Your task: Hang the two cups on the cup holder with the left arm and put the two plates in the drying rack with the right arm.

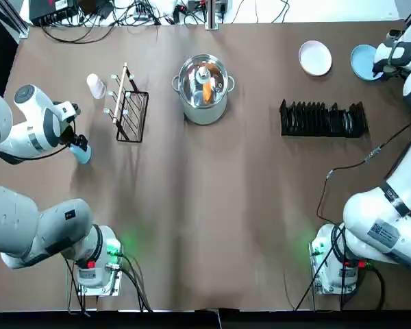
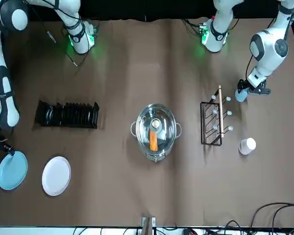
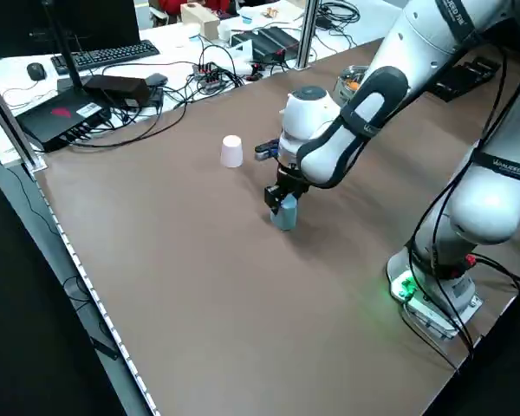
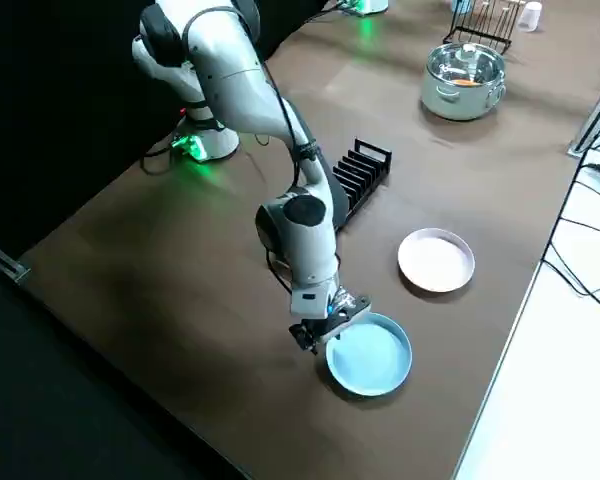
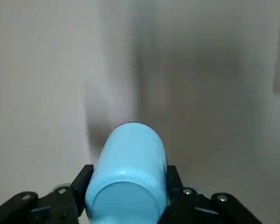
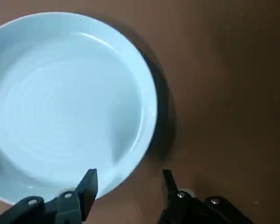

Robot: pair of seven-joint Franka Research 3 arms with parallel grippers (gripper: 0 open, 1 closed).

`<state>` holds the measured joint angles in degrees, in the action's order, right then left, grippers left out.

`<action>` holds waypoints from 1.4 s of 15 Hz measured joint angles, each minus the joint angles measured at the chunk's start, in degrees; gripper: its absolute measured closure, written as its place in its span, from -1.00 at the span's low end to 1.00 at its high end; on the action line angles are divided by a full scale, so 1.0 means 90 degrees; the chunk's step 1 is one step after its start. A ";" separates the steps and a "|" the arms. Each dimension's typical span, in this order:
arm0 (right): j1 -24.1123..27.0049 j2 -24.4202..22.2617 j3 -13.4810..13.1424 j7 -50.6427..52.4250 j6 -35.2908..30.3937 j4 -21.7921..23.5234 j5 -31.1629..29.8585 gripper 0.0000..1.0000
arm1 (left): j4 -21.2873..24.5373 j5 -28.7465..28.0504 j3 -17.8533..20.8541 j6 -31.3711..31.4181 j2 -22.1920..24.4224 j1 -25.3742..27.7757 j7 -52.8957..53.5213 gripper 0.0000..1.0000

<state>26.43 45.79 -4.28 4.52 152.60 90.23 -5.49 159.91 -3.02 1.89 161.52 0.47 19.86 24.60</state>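
Note:
My left gripper (image 1: 80, 147) is shut on the light blue cup (image 1: 82, 155), which is upside down at table level left of the cup holder (image 1: 128, 106); I cannot tell whether it touches the table. In the left wrist view the cup (image 5: 128, 168) fills the gap between the fingers. The pale lilac-white cup (image 1: 95, 86) stands upside down left of the holder. At the far right my right gripper (image 6: 128, 186) is open, one finger on each side of the light blue plate's (image 6: 65, 102) rim. The white plate (image 1: 315, 57) lies beside it. The drying rack (image 1: 322, 119) holds nothing.
A steel pot (image 1: 203, 88) with something orange inside stands at the middle of the table's far half. Cables and equipment (image 1: 123, 10) line the far edge. The arm bases (image 1: 96, 264) sit at the near edge.

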 joint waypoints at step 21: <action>-0.0385 -0.0399 0.0142 -0.0192 -0.1659 -0.0390 0.0444 0.91 | -0.3422 0.0466 -0.2383 -0.4092 0.0540 -0.0045 -0.4347 -0.36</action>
<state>22.96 42.20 -3.00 2.80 137.66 86.72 -1.50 129.10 1.18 -19.56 124.70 5.34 19.45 -14.52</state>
